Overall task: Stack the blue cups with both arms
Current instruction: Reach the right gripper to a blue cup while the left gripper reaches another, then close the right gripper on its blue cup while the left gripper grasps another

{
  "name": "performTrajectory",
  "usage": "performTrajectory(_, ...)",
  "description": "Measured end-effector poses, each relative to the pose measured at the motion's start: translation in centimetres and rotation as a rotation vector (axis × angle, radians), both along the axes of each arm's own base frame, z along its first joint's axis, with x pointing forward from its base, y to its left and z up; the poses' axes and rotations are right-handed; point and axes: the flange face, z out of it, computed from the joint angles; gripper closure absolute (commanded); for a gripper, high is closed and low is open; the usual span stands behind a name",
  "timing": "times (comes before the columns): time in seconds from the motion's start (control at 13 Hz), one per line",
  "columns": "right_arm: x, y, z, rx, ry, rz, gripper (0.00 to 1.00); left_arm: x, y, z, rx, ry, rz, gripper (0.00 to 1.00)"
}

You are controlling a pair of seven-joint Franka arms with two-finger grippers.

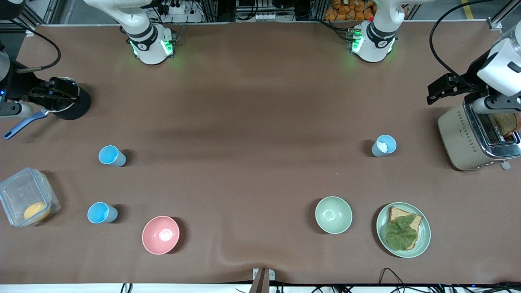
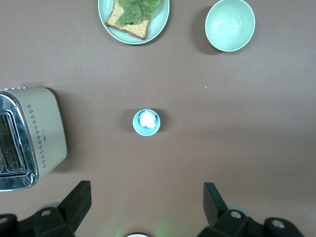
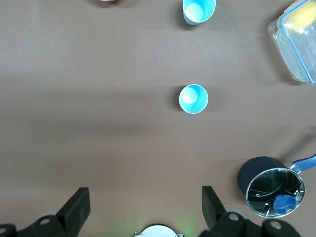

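Two sky-blue cups (image 1: 112, 156) (image 1: 101, 213) stand upright toward the right arm's end of the table. They also show in the right wrist view (image 3: 193, 98) (image 3: 199, 10). A paler grey-blue cup (image 1: 384, 145) with something white inside stands toward the left arm's end, and shows in the left wrist view (image 2: 146, 122). My right gripper (image 1: 61, 91) (image 3: 144, 205) hangs high over the table, open and empty. My left gripper (image 1: 439, 88) (image 2: 146, 200) hangs high over the table beside the toaster, open and empty.
A pink bowl (image 1: 160, 235), a pale green bowl (image 1: 333, 215) and a plate (image 1: 423, 240) with bread and lettuce stand nearest the front camera. A toaster (image 1: 468, 138) stands at the left arm's end. A black saucepan (image 1: 69, 106) and a clear lidded box (image 1: 24, 195) stand at the right arm's end.
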Motion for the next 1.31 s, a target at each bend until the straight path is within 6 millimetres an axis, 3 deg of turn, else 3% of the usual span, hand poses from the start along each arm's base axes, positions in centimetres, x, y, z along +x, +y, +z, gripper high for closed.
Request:
performTrajectory(0.38, 0.0, 0.0, -0.1, 0.000, 0.001, 0.000, 0.00, -0.1, 1.6, 0.1, 0.065, 0.018, 0.019, 0.00)
performTrajectory(0.54, 0.0, 0.0, -0.1, 0.000, 0.002, 0.000, 0.00, 0.6, 1.9, -2.2, 0.080, 0.065, 0.022, 0.00)
performTrajectory(0.77, 0.0, -0.2, -1.1, 0.000, 0.025, -0.004, 0.00, 3.6, 3.4, -10.2, 0.076, 0.107, 0.045, 0.00)
performTrajectory(0.92, 0.2, -0.5, -3.7, 0.001, 0.086, 0.004, 0.00, 4.3, 4.8, -16.2, 0.062, 0.108, 0.067, 0.00)
performTrajectory(1.31, 3.2, -4.0, -16.2, 0.012, 0.338, -0.033, 0.00, 2.9, 4.7, -28.8, 0.046, 0.035, 0.056, 0.00)
